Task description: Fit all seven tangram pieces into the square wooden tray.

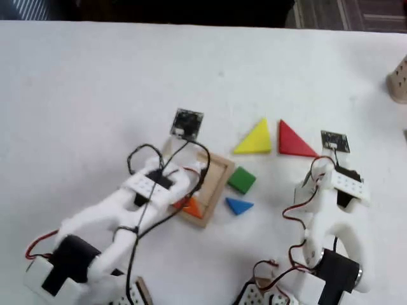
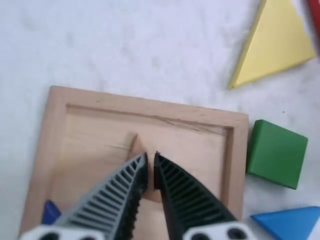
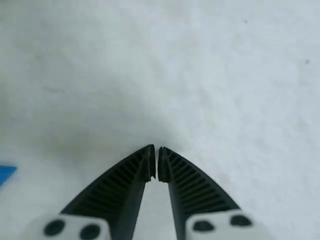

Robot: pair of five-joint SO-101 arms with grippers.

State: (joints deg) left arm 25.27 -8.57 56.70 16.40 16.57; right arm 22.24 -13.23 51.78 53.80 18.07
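So, biggest first: the white table (image 1: 95,82) has plenty of bare room round the work, esp. on the far side & next to the right arm. The tray (image 2: 150,106) lies flat near the middle, a raised rim round a shallow floor. The left gripper (image 2: 150,161) hangs over that floor, jaws pinched nearly together w/ nothing between. The tray looks like stiff, light wood & prob. slides if nudged, so any press on a piece should go down, not sideways against the rim. Beyond it the yellow triangle (image 1: 254,138) & red triangle (image 1: 294,140) lie flat side by side, close, though I can't tell if they touch. Both are big, rigid, thin & smooth-faced, likely slippery, so best pinched across two straight edges at the wide middle, not at a tip. The green square (image 1: 241,180) sits just beside the rim on the right arm's side; its parallel edges make it the easiest grip of the lot. The blue triangle (image 1: 238,205) lies near it, apart from the rim, & is small, so a pinch across its slanted edges could squirt it out. The orange piece (image 1: 189,206) is in the tray corner nearest the arms, partly under the left arm. The right gripper (image 3: 154,162) is over bare table, jaws closed up, empty. Flat pieces give little edge height to catch, & finger room inside the rim will prob. shrink as the tray fills.
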